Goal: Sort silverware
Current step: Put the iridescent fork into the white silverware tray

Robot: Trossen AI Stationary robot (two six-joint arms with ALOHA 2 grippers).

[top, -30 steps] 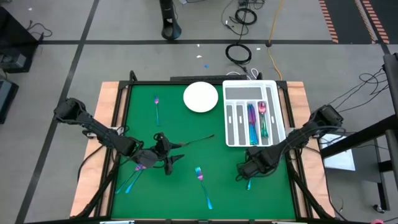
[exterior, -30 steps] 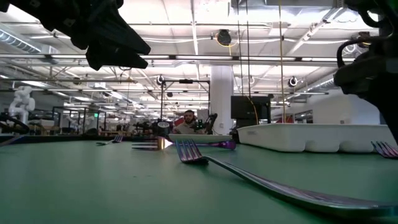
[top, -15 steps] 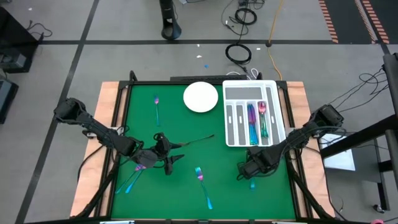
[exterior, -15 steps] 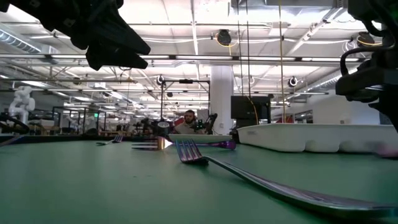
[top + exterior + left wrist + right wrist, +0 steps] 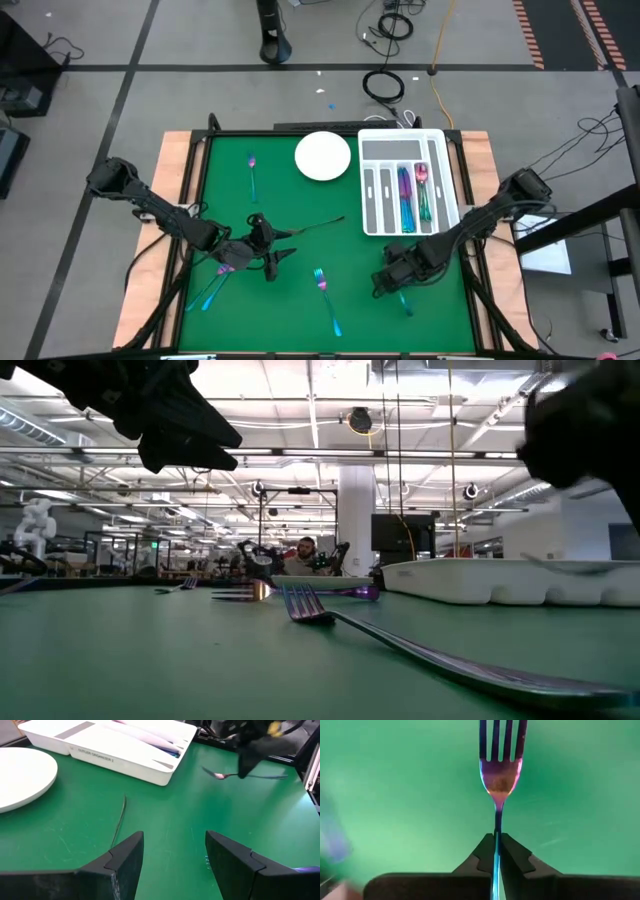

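Pinching a fork (image 5: 499, 775) by its handle, the right gripper (image 5: 496, 851) hangs over the green mat (image 5: 395, 795), while the left gripper (image 5: 175, 855) gapes open.

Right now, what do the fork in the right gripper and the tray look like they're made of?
Fork: seemingly metal, with a glossy purple-to-blue iridescent sheen, clamped in the right gripper. Tray: probably molded plastic, an even matte white with rounded edges.

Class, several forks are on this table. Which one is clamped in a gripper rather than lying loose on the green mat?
The fork pinched by its handle in the right gripper, near the tray's front end. The fork at mid-table lies loose.
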